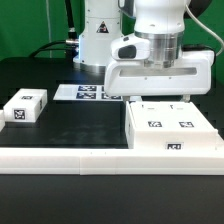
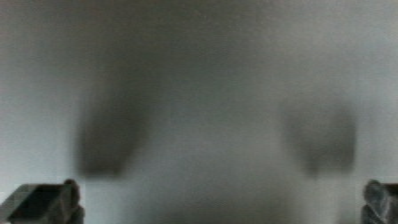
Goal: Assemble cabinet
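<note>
Two fingers (image 2: 48, 203) are spread wide, so the gripper (image 1: 160, 98) holds nothing. Directly beneath it sits the cabinet (image 1: 172, 128), and the spread is narrower than its width.

cabinet (image 1: 172, 130): exterior view's right | small block (image 1: 25, 105): exterior view's left | marker board (image 1: 88, 92): behind both | rail (image 1: 60, 160): front

Cabinet (image 1: 172, 127) white, black-and-white square tags on top and near face. Small block (image 1: 24, 105) at the exterior view's left and far marker board (image 1: 88, 92): same white, black tags. Table (image 1: 80, 125) black; near rail (image 1: 60, 158) plain white.
</note>
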`<action>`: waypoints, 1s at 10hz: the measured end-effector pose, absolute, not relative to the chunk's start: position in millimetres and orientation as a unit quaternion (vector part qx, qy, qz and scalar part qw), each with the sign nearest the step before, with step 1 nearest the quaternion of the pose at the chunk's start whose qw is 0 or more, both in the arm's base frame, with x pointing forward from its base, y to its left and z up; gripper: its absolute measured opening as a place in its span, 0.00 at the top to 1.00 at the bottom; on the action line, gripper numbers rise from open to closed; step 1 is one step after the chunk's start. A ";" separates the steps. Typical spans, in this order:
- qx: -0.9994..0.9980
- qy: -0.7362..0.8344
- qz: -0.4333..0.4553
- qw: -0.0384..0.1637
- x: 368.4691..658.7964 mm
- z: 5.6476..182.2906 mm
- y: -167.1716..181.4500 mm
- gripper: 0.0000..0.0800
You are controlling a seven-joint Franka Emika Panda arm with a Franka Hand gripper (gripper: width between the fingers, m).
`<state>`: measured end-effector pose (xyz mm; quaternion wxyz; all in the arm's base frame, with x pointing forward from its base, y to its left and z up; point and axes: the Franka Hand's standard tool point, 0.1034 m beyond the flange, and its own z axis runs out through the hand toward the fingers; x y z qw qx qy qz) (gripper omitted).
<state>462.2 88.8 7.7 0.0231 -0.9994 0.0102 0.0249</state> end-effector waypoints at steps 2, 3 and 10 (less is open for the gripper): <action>-0.999 0.010 0.025 0.023 462.6 7.6 88.7 0.00; -0.999 0.013 0.022 0.023 470.6 7.8 88.7 0.00; -1.000 -0.010 0.016 0.021 480.9 7.3 80.1 0.00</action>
